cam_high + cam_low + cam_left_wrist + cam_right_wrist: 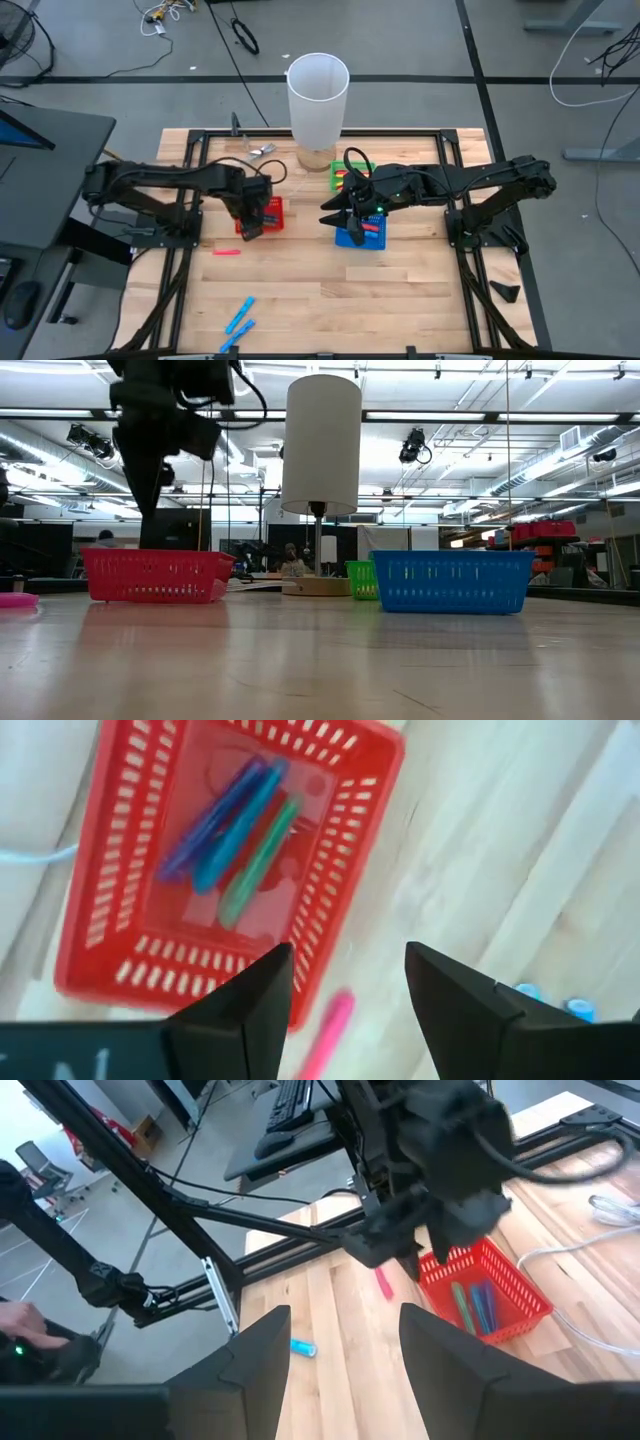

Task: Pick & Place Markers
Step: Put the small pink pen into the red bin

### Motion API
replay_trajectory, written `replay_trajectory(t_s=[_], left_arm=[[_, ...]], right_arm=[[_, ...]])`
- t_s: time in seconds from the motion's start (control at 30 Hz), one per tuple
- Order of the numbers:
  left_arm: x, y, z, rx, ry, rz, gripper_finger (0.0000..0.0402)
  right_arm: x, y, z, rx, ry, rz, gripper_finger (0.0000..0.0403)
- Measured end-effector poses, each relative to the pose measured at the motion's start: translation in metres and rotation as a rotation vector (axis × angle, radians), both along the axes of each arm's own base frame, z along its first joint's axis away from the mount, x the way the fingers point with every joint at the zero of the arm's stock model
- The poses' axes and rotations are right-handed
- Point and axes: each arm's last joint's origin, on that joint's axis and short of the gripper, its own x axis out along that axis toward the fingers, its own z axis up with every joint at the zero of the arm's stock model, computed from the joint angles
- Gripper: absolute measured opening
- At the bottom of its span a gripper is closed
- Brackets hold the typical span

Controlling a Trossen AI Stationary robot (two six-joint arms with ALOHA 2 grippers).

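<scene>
- Over the red mesh basket hangs the left gripper, its dark fingers spread apart with nothing between them; the wrist view looks down past them onto the basket's slotted plastic wall.
- Inside that basket lie three slim markers side by side: purple, light blue and green.
- On the pale wood planks just outside the basket's corner lies a pink marker, and two light-blue markers rest well apart from it, near the table's front edge.
- Above the blue mesh basket the right gripper also stands parted and empty.
- Behind the baskets a tall white cylinder stands on a round wooden base, with a small green basket beside it.
- No readable writing shows; the front half of the table is mostly bare wood.
</scene>
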Motion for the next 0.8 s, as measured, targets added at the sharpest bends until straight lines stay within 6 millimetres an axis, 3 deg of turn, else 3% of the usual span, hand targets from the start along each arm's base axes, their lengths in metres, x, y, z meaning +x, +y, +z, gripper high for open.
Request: replay_trajectory(t_s=[0.33, 0.8], left_arm=[[-0.026, -0.022, 0.017, -0.054, 0.086, 0.326, 0.0199], [-0.035, -0.047, 0.017, -0.055, 0.16, 0.916, 0.0199]], right_arm=[[0.0, 0.0, 0.0, -0.024, -0.003, 0.01, 0.0189], [0.0, 0.0, -0.001, -0.204, -0.017, 0.085, 0.0189]])
